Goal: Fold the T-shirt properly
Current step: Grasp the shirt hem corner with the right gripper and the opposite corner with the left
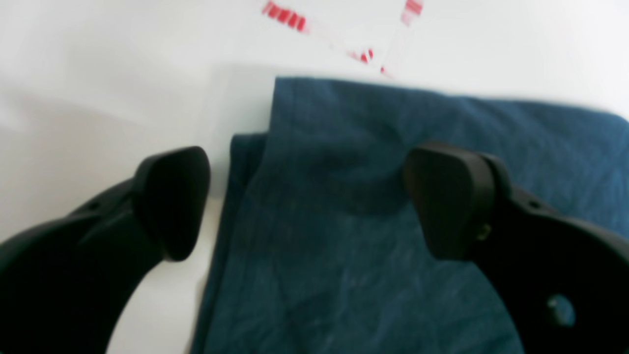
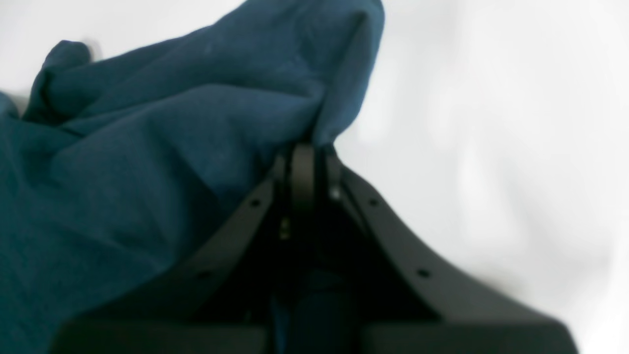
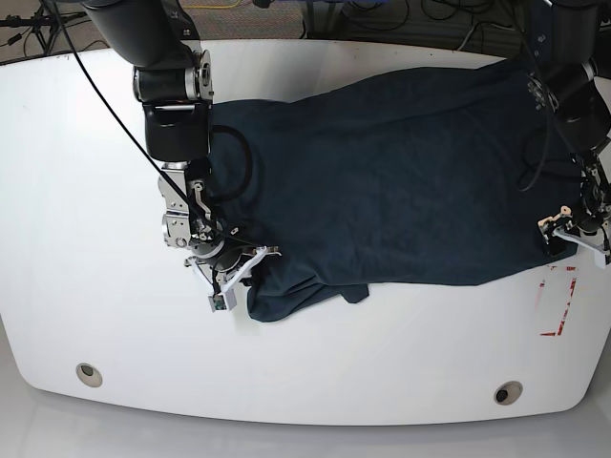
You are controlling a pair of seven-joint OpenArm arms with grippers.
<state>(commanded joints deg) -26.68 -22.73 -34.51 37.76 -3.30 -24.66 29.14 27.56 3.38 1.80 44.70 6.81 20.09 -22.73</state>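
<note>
The robot's two arms reach down over a white table (image 3: 115, 286), one at each side of a dark navy-blue T-shirt (image 3: 372, 191) spread across it. In the base view, the right arm (image 3: 175, 124) drops almost straight down over the garment's side at that view's left, its right gripper (image 2: 314, 162) low at the cloth's near corner. The left arm (image 3: 544, 67) comes in at that view's right edge, partly cut off by the frame, its left gripper (image 1: 307, 201) pointing down at the shirt's other near corner.

The right gripper's fingers are pressed together on a fold of the T-shirt, pinching the fabric between their tips. Beyond the tips, a gathered flap of cloth extends over the white surface, while the wider body of the shirt, creased and rumpled, lies to the left in the right wrist view.

The left gripper's fingers are spread wide, with a corner of the shirt in the space between them. In the left wrist view, the finger at the left is over the white tabletop, just beside the shirt's edge, and the finger at the right is over the fabric; whether it touches the cloth cannot be told. Red marks (image 3: 558, 301) on the table appear just past the hem near that corner. Two round metallic fittings (image 3: 89, 374) sit along the table's near side, well apart from each other.
</note>
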